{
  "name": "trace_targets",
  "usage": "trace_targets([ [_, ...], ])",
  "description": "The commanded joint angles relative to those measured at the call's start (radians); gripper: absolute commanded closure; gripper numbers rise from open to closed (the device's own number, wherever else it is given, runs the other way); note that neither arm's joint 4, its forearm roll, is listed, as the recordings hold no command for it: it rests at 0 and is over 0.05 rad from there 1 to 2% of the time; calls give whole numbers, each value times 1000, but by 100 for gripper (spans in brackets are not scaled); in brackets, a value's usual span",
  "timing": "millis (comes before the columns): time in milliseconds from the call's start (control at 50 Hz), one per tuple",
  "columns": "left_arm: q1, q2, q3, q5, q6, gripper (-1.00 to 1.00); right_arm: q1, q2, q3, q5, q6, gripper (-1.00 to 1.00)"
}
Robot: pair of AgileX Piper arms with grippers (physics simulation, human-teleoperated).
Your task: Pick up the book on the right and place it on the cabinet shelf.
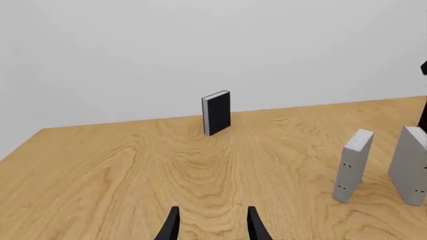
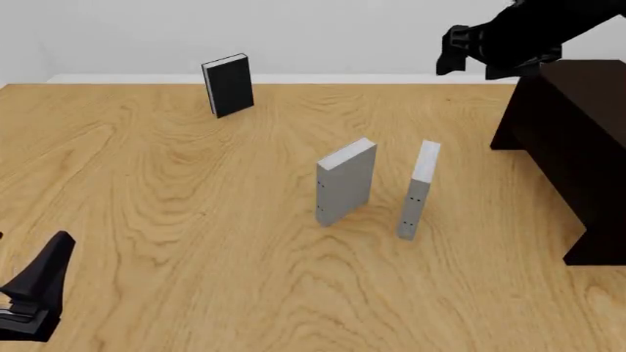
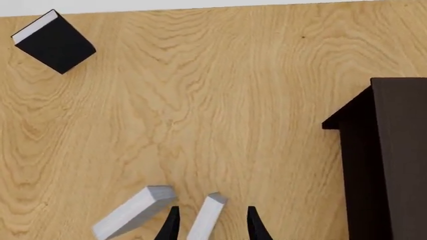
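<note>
A pale wall backs a light oak-grain table (image 2: pixel 176 220) in the front view. I take the cabinet shelf (image 2: pixel 577 139) as my landmark: very dark brown, flat-topped, standing at the table's right side. The book (image 2: pixel 418 192) stands upright on the table, well to the cabinet's left and apart from it; it is thin, tall and light grey, with a white page edge on top and small dark dots on its spine. Just beyond it, further from the cabinet, stands a thicker grey book (image 2: pixel 345 183), not touching it. A black book (image 2: pixel 228 85) stands far off toward the back wall. My right arm (image 2: pixel 509 37) hangs high above the cabinet's far end; I cannot tell its finger state here. Only part of the left gripper (image 2: pixel 39 293) shows at the near corner.

In the left wrist view, the left gripper (image 1: pixel 212 225) shows its fingers (image 1: pixel 172 225) spread, holding nothing, above bare table. The book (image 1: pixel 352 165) stands free on the table, the thicker grey book (image 1: pixel 410 165) beside it.

In the right wrist view, looking down, the right gripper (image 3: pixel 212 225) has its fingers (image 3: pixel 253 225) spread, with the book's (image 3: pixel 207 217) white edge seen between them, lower down. The cabinet shelf (image 3: pixel 387 160) lies to one side.
</note>
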Motion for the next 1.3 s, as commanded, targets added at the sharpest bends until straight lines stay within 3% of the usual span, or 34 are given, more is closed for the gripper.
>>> trace_targets([
  [20,-7,0,0,4,4,-100,-7,-2,63,-49,8,-100],
  [360,-12,0,1,10,3,-100,17,18,125,-111,4,-100],
  [380,-12,0,1,11,6,-100,36,25,131,-111,39,-100],
  [420,-10,0,1,13,4,-100,16,21,135,-120,1,-100],
  [460,-12,0,1,12,8,-100,30,27,146,-125,33,-100],
  [480,-10,0,1,13,4,-100,23,28,152,-131,14,-100],
  [1300,-21,2,0,23,7,-100,32,72,316,-309,76,-100],
])
